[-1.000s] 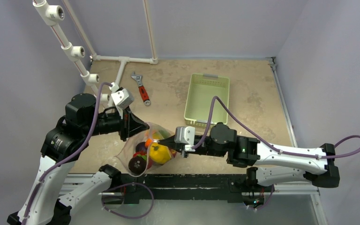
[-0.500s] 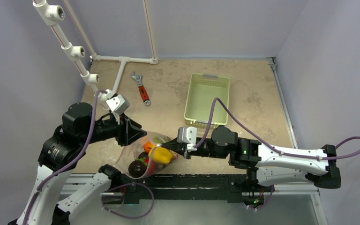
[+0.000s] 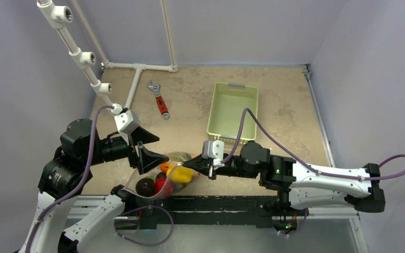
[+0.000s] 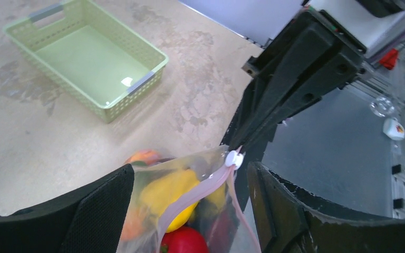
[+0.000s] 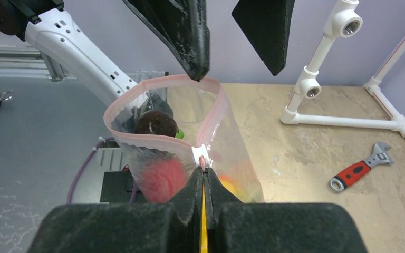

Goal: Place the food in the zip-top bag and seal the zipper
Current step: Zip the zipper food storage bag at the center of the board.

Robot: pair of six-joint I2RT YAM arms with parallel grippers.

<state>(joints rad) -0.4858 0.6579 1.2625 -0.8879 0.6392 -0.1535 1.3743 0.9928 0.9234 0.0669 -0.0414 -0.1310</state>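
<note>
The tan, blotchy table (image 3: 274,100) carries a pale green mesh basket (image 3: 232,112) right of middle, a red-handled wrench (image 3: 159,101) well left of it, and a white pipe frame (image 3: 137,67) at the far-left corner. Whether the zip-top bag (image 3: 161,182) at the near edge rests on it, I can't tell.

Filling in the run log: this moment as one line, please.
left claw: open by mouth | right claw: shut on zip-top bag | food: inside | zipper: unsealed

Your left arm (image 3: 47,211): white shells, round black joints | your right arm (image 3: 321,176): same white and black, small green light (image 3: 275,170) | purple cable (image 3: 247,109) along each | grey wrist camera block (image 3: 128,120) | black wedge-shaped fingers (image 5: 179,26)
</note>
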